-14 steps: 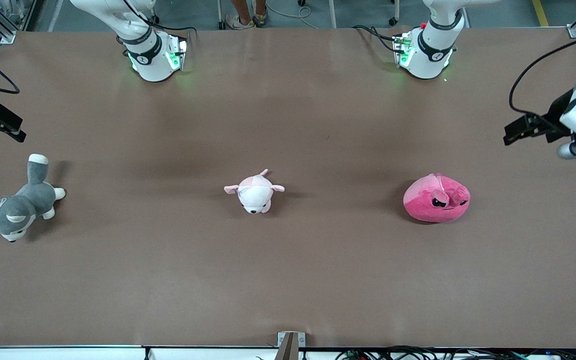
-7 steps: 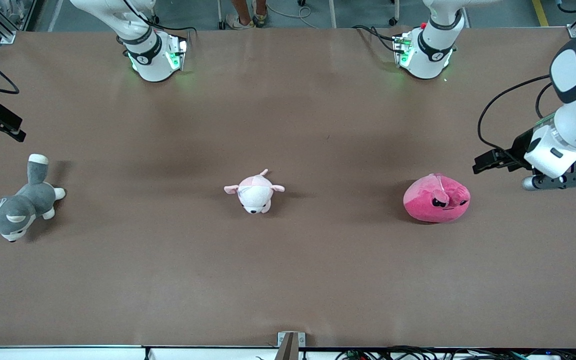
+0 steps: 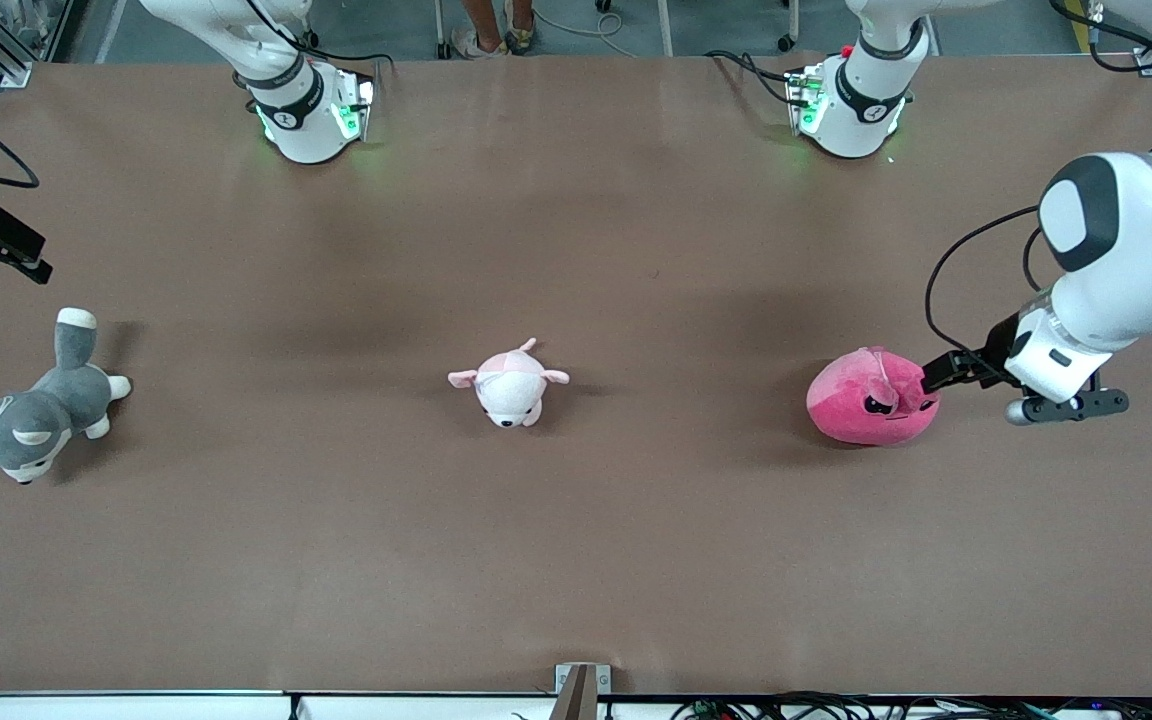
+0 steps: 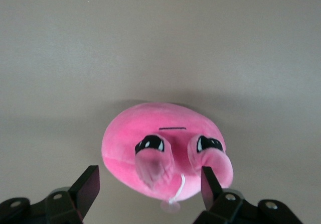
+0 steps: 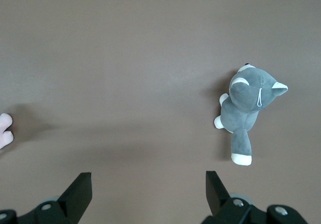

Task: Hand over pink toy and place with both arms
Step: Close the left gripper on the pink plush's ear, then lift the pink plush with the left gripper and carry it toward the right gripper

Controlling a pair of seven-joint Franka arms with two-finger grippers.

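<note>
Pink toy (image 3: 871, 398): round hot-pink plush, angry eyes, resting on table.

Wide brown table (image 3: 576, 560) under soft even light, grey floor (image 3: 696, 25) past its top edge, cables (image 3: 836, 705) below

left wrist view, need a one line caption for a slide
Open left tool hovering over the pink toy on the table, fingers apart, not yet gripping.

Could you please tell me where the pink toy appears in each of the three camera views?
Front view: pink toy on the table toward the left arm's end, at the left tool.
Left wrist view: centred, between open fingers.
Right wrist view: absent.
Shared landmark: the left tool.
</note>
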